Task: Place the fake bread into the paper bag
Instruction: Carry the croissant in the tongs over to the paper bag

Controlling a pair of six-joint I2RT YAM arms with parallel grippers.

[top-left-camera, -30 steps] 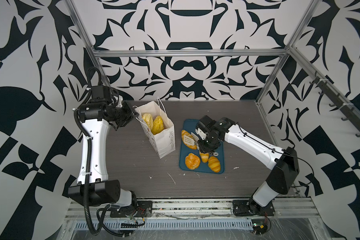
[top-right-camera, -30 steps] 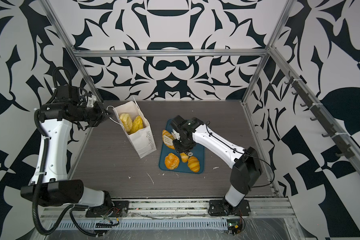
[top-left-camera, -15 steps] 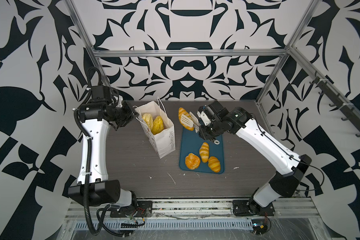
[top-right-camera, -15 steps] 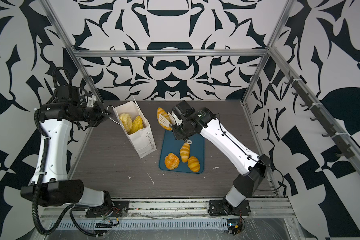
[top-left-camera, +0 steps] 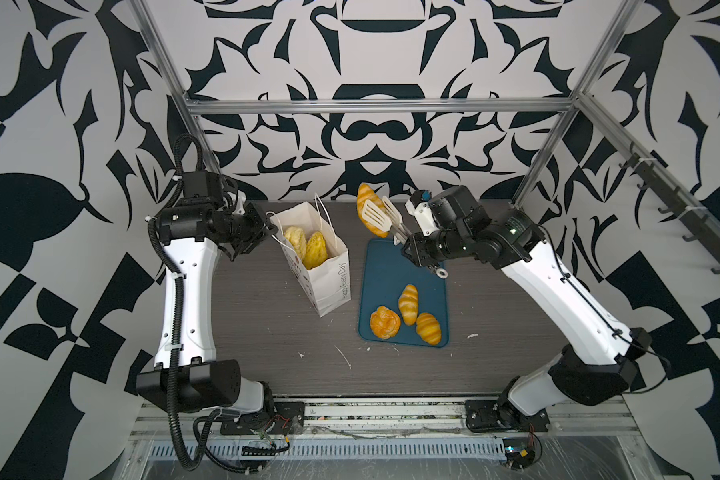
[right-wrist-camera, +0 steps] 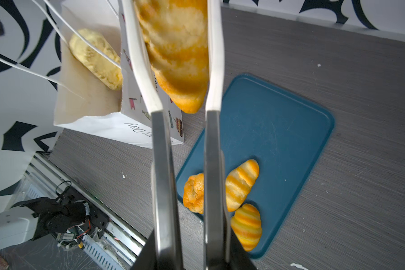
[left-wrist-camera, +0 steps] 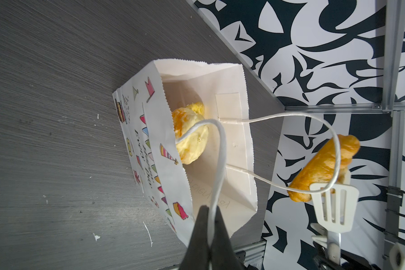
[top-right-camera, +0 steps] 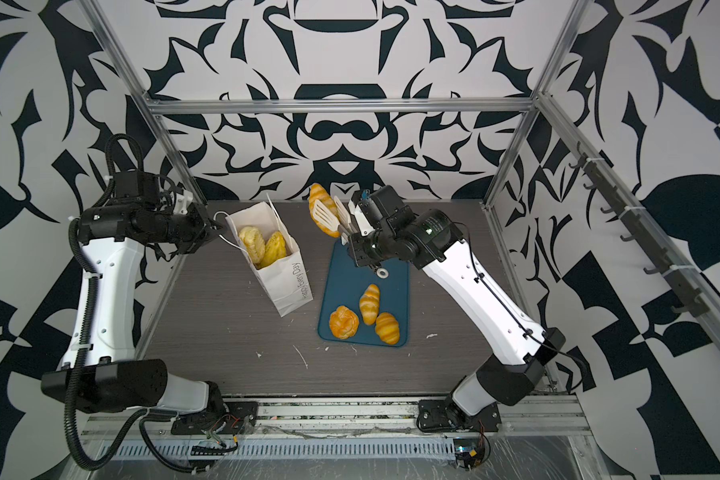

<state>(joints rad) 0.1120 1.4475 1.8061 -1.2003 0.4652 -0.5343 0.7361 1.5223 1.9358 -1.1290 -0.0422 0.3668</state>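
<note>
The white paper bag (top-left-camera: pixel 327 276) stands open left of the teal tray (top-left-camera: pixel 391 266), with two pieces of fake bread (top-left-camera: pixel 314 249) inside. My left gripper (left-wrist-camera: pixel 210 225) is shut on the bag's cord handle (left-wrist-camera: pixel 221 152), pulling it out to the left. My right gripper (right-wrist-camera: pixel 192 247) is shut on metal tongs (right-wrist-camera: pixel 164 163) with white slotted ends. The tongs clamp a long golden piece of fake bread (top-left-camera: pixel 366 199) in the air, just right of the bag's mouth and behind the tray. A round bun (top-left-camera: pixel 385 322) and two croissants (top-left-camera: pixel 408 303) lie on the tray's near end.
The patterned back wall and its metal frame (top-left-camera: pixel 375 106) stand close behind the lifted bread. The bag's second cord handle (left-wrist-camera: pixel 325 131) loops up between the bag and the tongs. White specks (top-left-camera: pixel 344 355) dot the dark wooden table.
My right arm has lifted the tongs with the long bread off the tray, up and back toward the bag. The left arm and the bag have not moved.
</note>
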